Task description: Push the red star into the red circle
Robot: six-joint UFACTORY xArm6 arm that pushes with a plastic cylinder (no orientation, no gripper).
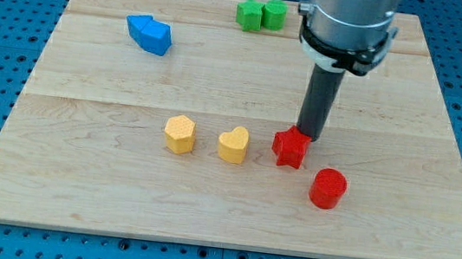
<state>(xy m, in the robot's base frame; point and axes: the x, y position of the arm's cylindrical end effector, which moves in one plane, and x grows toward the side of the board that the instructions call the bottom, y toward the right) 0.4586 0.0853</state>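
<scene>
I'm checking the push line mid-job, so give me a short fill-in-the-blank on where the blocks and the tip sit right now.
1. My tip sits just above the red ____ in the view.
2. The red circle lies to the lower ____ of the red star.
3. The yellow heart sits between the red star and the yellow ____.
4. The two ____ blocks sit at the view's top.

Missing words: star; right; hexagon; green
</scene>
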